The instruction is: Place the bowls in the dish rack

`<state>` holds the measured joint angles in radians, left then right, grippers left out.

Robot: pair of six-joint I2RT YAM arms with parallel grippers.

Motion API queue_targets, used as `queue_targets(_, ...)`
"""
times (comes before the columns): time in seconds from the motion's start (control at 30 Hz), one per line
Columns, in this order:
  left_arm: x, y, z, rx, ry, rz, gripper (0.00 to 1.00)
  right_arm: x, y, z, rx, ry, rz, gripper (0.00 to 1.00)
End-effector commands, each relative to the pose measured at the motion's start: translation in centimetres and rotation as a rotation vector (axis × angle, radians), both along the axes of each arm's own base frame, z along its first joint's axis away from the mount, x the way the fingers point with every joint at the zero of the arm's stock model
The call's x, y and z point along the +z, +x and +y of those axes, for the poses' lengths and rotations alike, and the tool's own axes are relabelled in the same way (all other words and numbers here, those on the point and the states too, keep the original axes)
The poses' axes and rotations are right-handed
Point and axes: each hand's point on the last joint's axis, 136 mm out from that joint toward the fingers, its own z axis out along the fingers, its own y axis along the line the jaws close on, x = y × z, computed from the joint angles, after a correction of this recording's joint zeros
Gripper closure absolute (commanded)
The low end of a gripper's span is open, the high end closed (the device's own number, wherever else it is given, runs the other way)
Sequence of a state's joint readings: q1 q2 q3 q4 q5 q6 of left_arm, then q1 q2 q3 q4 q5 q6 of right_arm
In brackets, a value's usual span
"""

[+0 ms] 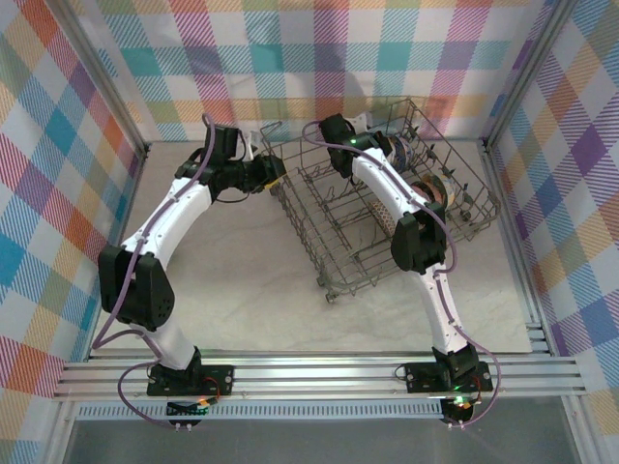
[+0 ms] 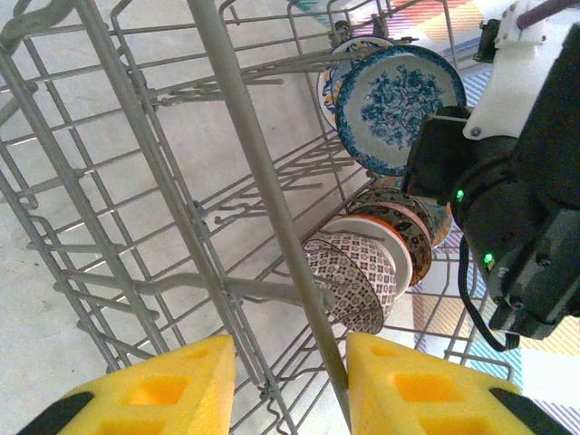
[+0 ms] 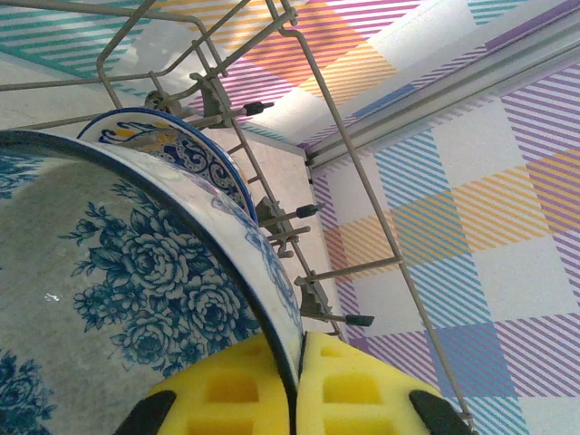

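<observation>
Plaid wall [image 3: 471,208] behind, right jaws tight on blue bowl [image 3: 136,299] rim.

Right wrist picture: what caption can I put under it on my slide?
Yellow jaws pinch the rim of a blue flowery bowl in the dish rack, another bowl just behind.

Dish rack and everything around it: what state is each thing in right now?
Dish rack: upright on the table, bowls loaded inside.
Blue floral bowl: on edge, rim clamped by the right gripper.
Yellow-and-blue bowl: on edge, just behind it.
Grey mosaic bowl: on edge in the rack.
Dark-patterned bowl: on edge beside the mosaic one.
Left gripper: open, a rack wire seen between its fingers.
</observation>
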<state>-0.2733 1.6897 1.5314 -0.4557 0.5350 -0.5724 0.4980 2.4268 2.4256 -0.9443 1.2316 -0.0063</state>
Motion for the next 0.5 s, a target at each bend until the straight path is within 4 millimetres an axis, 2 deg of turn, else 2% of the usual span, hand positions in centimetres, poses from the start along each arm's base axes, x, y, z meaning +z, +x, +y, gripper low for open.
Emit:
queue_targets(0.0, -2.0, -2.8, 0.2, -0.015, 0.027, 0.107, 0.67, 0.9, -0.9, -0.6, -0.027, -0.028, 0.002, 0.98)
queue_targets(0.17, -2.1, -3.5, 0.0, -0.023, 0.027, 0.110, 0.70, 0.6, -1.0, -0.3, -0.021, -0.034, 0.009, 0.97)
queue_targets(0.47, -1.6, -3.7, 0.0, -0.023, 0.022, 0.099, 0.73, 0.0, 0.3, 1.2, 0.030, -0.059, 0.014, 0.95)
